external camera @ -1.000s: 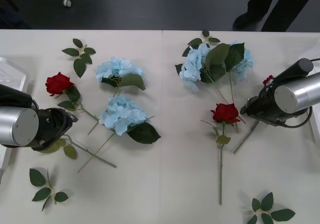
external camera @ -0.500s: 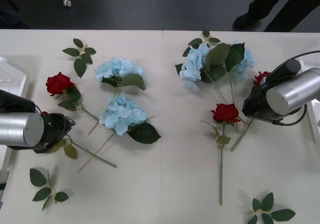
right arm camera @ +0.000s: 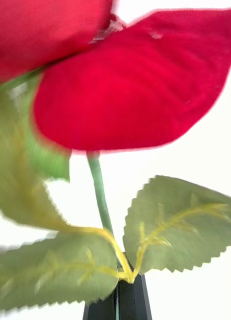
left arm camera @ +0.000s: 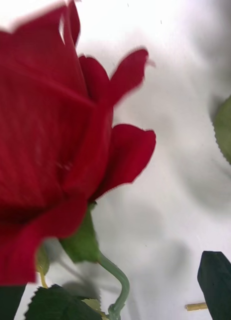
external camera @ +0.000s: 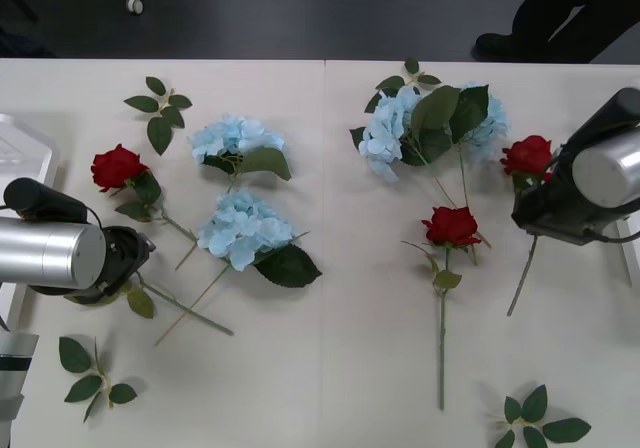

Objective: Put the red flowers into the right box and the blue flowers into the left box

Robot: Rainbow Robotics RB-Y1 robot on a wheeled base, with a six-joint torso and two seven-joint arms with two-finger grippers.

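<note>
Nearest on the desk [external camera: 330, 368], leaf sprigs [external camera: 92, 373] lie at 7 and 5 o'clock, untouched. Just beyond, at 8 o'clock, the left tool [external camera: 130, 256] has sunk toward the desk over the last second. In its wrist view the fingers [left arm camera: 216, 282] appear to sit apart at the corners with a rose stem between them, and its bloom looms close ahead, still lying on the desk under the arm at 9 o'clock. The other change is at 3 o'clock. The right tool [right arm camera: 118, 299], clamped tight on the stem where the leaves fork, has raised the held rose [external camera: 527, 155]. Its bloom, half hidden by the arm a second ago, now stands clear, and the stem that lay slanted on the desk hangs free below the wrist, while the arm has drawn outward toward the right box [external camera: 634, 264]. So one red flower looks picked and is probably about to be carried over the rim and dropped. The middle rose [external camera: 451, 225] lies near the centre, its stem pointing to 6 o'clock. Farther back, the blue flowers [external camera: 243, 228] lie in pairs at 11 and 1 o'clock. None has yet gone to the left box [external camera: 22, 146] at 9 o'clock.
</note>
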